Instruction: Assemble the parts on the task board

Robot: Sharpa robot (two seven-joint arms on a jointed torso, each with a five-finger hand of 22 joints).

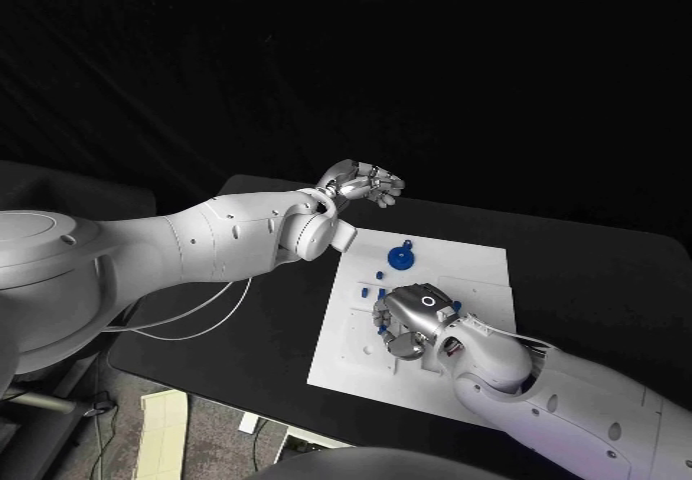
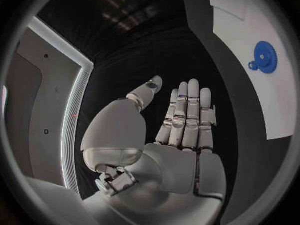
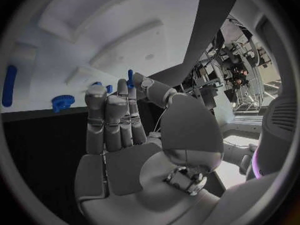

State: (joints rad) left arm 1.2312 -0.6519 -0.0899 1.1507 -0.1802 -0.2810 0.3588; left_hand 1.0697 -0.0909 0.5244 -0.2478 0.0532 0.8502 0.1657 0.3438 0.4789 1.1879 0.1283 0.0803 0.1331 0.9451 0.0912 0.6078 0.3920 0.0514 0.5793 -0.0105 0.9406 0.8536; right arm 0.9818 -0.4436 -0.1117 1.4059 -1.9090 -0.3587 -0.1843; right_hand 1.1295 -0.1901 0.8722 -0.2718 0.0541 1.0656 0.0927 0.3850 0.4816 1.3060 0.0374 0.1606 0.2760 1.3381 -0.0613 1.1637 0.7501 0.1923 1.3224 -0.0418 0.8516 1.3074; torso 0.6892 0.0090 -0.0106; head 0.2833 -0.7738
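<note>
Reaching in over the near half of the white board [image 1: 483, 262], the right hand [image 1: 413, 318] is pinching a small blue peg [image 3: 130, 78] between thumb and fingertip, probably to seat it. Its fingers are covering whichever hole it is aiming at. Off past the far corner, the left hand [image 1: 364, 184] is waiting with flat, empty fingers, leaving the blue gear [image 1: 401, 259] untouched on the board.

Right hand [image 3: 134, 135] fills middle, fingers [image 3: 109, 120] upright and close together, thumb [image 3: 153, 90] beside them. Thin blue peg [image 3: 130, 78] pinched between thumb tip and fingertip. White board [image 3: 75, 40] behind hand, raised ridges and recesses on it. Blue gear [image 3: 62, 102] near board edge, apart from hand. Long blue bar [image 3: 9, 85] further along, well apart. Dark desk [image 3: 44, 150] under board.
</note>
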